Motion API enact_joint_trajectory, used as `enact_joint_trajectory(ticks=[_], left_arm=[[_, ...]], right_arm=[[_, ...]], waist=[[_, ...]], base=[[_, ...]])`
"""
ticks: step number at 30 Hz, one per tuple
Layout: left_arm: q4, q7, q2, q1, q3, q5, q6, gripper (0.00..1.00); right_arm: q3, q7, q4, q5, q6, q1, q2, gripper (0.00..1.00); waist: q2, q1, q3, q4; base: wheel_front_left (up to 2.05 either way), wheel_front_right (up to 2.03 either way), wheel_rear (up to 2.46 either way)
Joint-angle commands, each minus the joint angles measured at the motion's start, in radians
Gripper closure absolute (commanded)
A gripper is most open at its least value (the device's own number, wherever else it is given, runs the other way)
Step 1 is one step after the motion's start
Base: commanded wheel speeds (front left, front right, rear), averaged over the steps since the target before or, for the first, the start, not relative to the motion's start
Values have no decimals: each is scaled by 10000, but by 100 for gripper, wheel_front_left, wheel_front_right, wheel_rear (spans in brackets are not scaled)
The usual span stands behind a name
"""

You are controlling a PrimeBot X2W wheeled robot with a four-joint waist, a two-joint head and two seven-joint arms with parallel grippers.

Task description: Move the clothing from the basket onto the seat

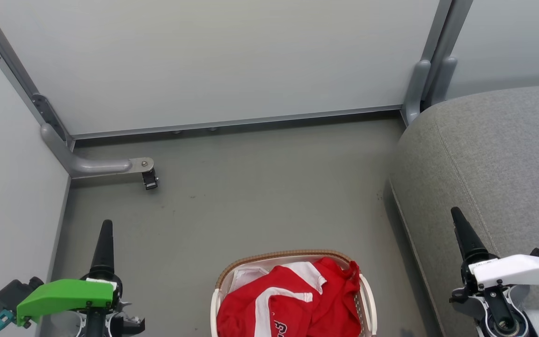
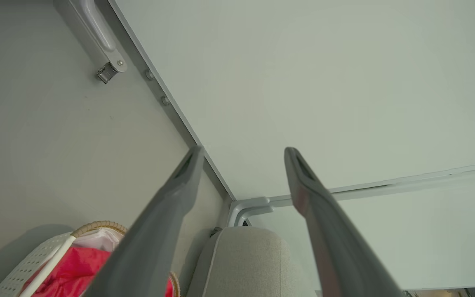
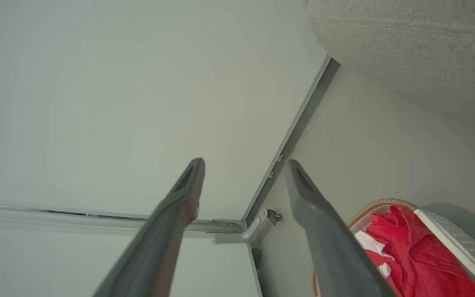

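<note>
A small oval white plastic laundry basket (image 1: 366, 299) with perforated sides and a brown woven rim stands on the grey floor (image 1: 251, 196), well away from the floor's far edge where the pale partition panels (image 1: 227, 61) meet it, and near the floor's right edge, where the large grey woven-fabric sofa seat (image 1: 494, 154) rises. The clothing (image 1: 297, 299), a heap of bright red garments with white trim, stripes and some lettering, lies inside the basket and fills it to the rim; a fold of white cloth (image 1: 244, 277) shows at the heap's far left, and I cannot tell whether it is a garment or the liner. Nothing lies on the part of the seat that is in view. The left gripper (image 2: 243, 152), under a green wrist cover (image 1: 66, 295), hangs above the floor's left edge beside the side panel, its two long dark fingers spread wide apart with nothing between them. The right gripper (image 3: 243, 161), under a white wrist cover (image 1: 515, 269), hangs over the seat's near left edge, its jaws likewise fully parted and holding nothing. The basket sits between the two grippers, touched by neither. A grey metal foot bracket (image 1: 110, 164) with a small caster juts from the floor's far left corner.
</note>
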Motion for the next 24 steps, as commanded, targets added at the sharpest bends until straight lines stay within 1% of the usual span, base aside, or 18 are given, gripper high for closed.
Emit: enact_joint_trajectory(ticks=[1,9,14,24], left_arm=[[-145,-113,119,-356,-42,653,-38,0],[-89,-414,180,-390,-355,2565,117,0],[21,-589,238,-374,-581,3446,242,0],[120,-923,406,-284,-1035,4987,663,0]], right_arm=[[95,-141,-165,-487,1,-301,-165,0],[455,-456,-35,-2078,2,-445,-329,0],[623,-635,109,-2996,2,-480,-384,0],[761,-975,272,-4682,3,-480,-419,0]], waist=[[13,0,8,2],[19,0,25,19],[22,0,20,39],[28,0,32,61]], base=[[0,0,0],[0,0,0],[0,0,0],[0,0,0]])
